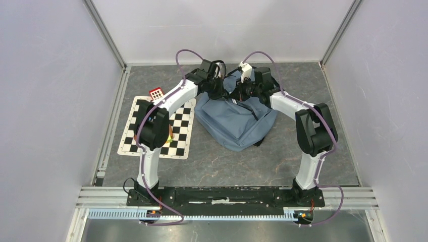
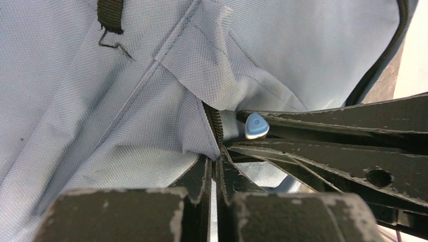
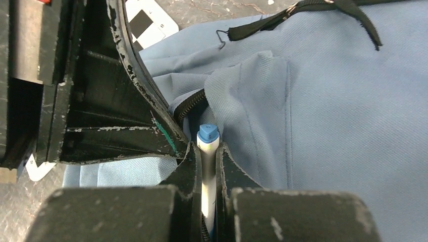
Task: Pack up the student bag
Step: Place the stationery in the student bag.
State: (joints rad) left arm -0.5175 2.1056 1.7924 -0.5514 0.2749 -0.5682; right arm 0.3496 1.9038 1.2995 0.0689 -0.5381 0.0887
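The bag lies slumped on the table, in the middle and toward the far side, between the two wrists that meet over its far end. Its blue-grey fabric is creased and folded there, and a dark zipper runs down into a gap where a flap of cloth stands up beside it. A frayed black strap crosses the fabric farther off. The left gripper is clenched with its fingers pressed together right at the zipper's edge, pinching the bag's cloth at that opening. The right gripper comes in just beside it, tips nearly touching the left one's, and it is grasping a pen with a white barrel and a blue cap; the pen stands between its fingers with the cap end pointing at the zipper gap (how far the cap sits inside the opening cannot be told). To the left of the bag, a black-and-white checkered mat lies flat under the left arm's elbow, and at the mat's far edge sits a small red cube with a grid of pale squares on top.
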